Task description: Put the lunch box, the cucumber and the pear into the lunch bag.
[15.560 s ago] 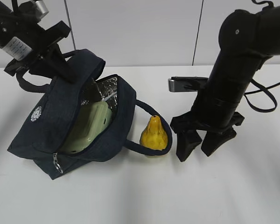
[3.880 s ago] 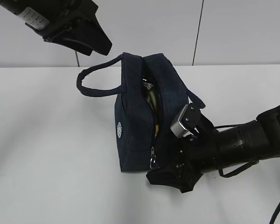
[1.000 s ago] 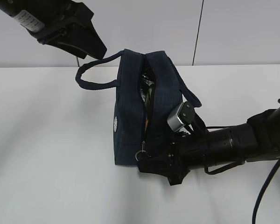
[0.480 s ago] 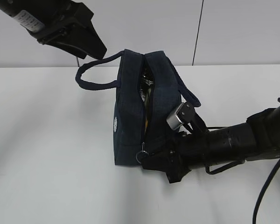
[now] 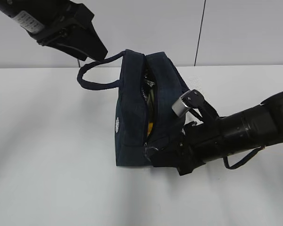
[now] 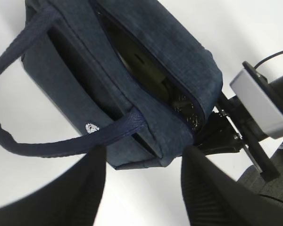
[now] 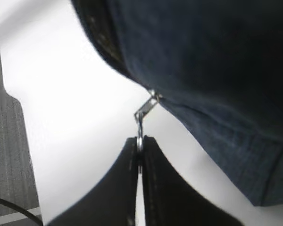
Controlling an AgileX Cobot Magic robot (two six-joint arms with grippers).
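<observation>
The navy lunch bag (image 5: 129,122) stands upright mid-table with its zipper slit open toward me. A yellow patch of the pear (image 5: 151,126) shows in the slit, and a dull green surface, likely the lunch box (image 6: 142,66), lies inside. I cannot make out the cucumber. My right gripper (image 5: 150,153) is at the bag's lower front corner, shut on the metal zipper ring pull (image 7: 140,123); in the right wrist view (image 7: 139,140) the jaws are pressed together on it. My left gripper (image 5: 96,52) hangs open above the left handle (image 5: 92,80); in the left wrist view (image 6: 144,153) it is wide open and empty.
The white table (image 5: 47,165) runs to a pale wall behind. My right arm (image 5: 240,134) lies low across the right side of the table, with a grey camera block (image 5: 186,101) against the bag's right handle. A black cable (image 5: 240,162) loops under the arm.
My right arm has swung a little to the left, its gripper now shut on the ring pull at the bag's lower corner. The bag and left arm have moved too, and the left gripper has opened.
</observation>
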